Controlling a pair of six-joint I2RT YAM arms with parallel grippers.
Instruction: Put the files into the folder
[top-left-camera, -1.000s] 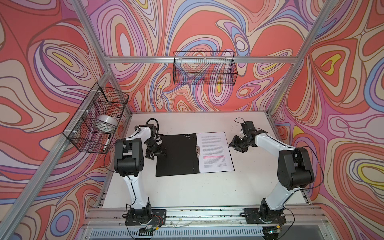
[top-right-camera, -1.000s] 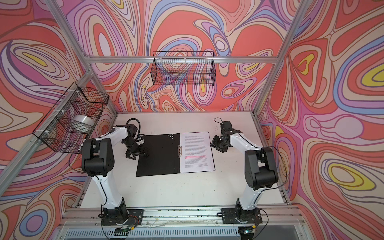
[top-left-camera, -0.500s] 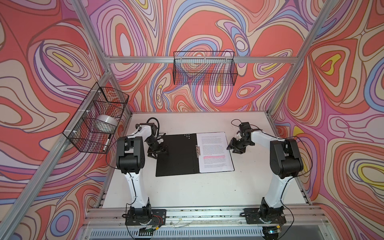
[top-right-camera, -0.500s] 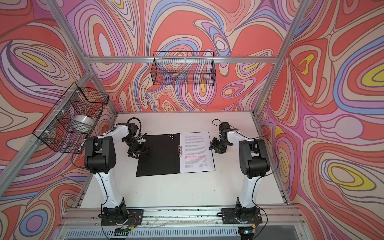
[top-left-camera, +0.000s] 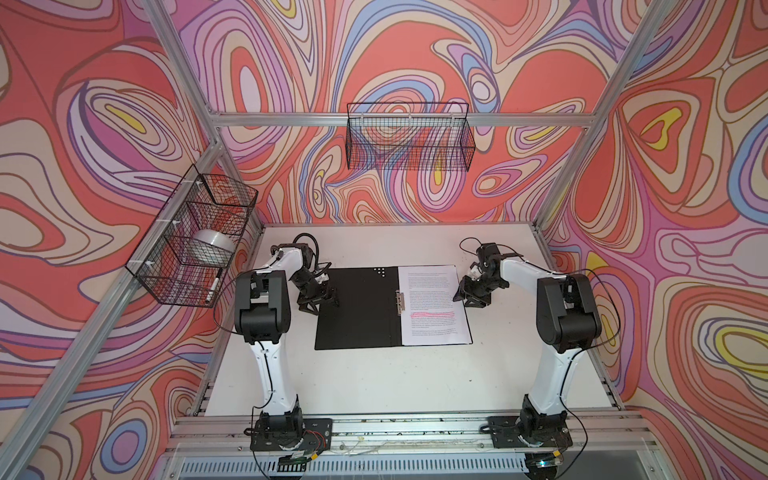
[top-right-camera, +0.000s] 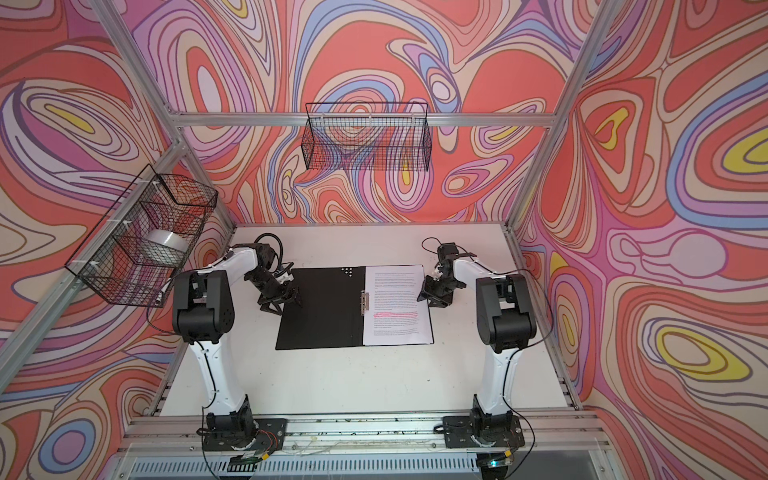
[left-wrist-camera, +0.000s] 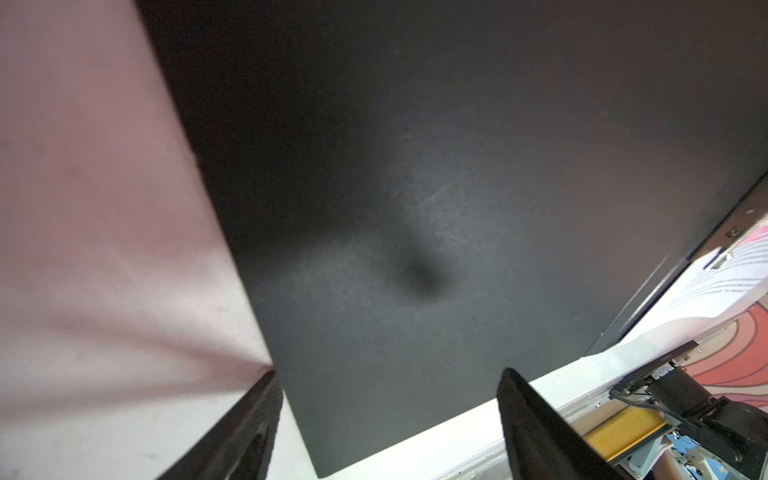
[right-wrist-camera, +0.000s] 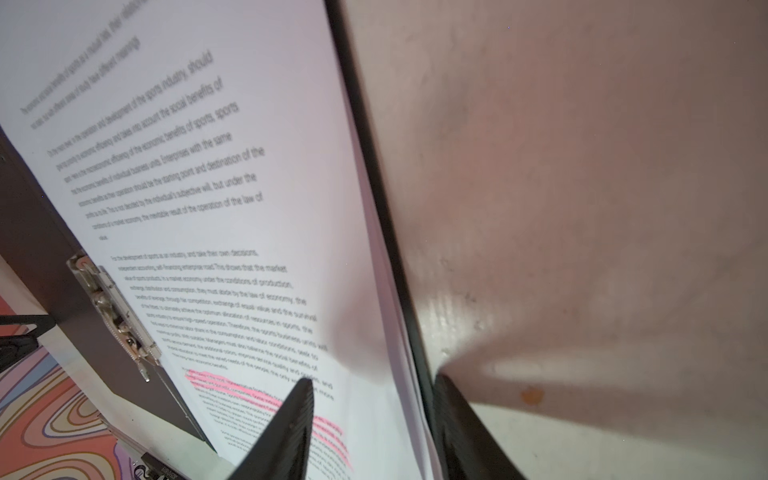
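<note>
The folder (top-left-camera: 357, 307) (top-right-camera: 320, 309) lies open and flat on the white table, black inside up, with a metal clip (top-left-camera: 400, 302) at its spine. The files (top-left-camera: 434, 305) (top-right-camera: 397, 307), white printed sheets with a pink band, rest on its right half. My left gripper (top-left-camera: 322, 305) (top-right-camera: 282, 305) (left-wrist-camera: 390, 374) is open, its fingers straddling the folder's (left-wrist-camera: 415, 166) left edge. My right gripper (top-left-camera: 466, 302) (top-right-camera: 430, 302) (right-wrist-camera: 374, 380) is open, with one finger over the files (right-wrist-camera: 249, 208) and the other on the table beyond the folder's right edge (right-wrist-camera: 374, 166).
A wire basket (top-left-camera: 191, 249) on the left wall holds a tape roll (top-left-camera: 214, 243) and a pen. Another wire basket (top-left-camera: 409, 141) hangs on the back wall. Aluminium frame posts stand at the table's corners. Bare table (top-left-camera: 374, 382) lies in front of the folder.
Both grippers have shifted only a little at the folder's side edges. The left jaws have narrowed slightly. The right arm's elbow has swung inward.
</note>
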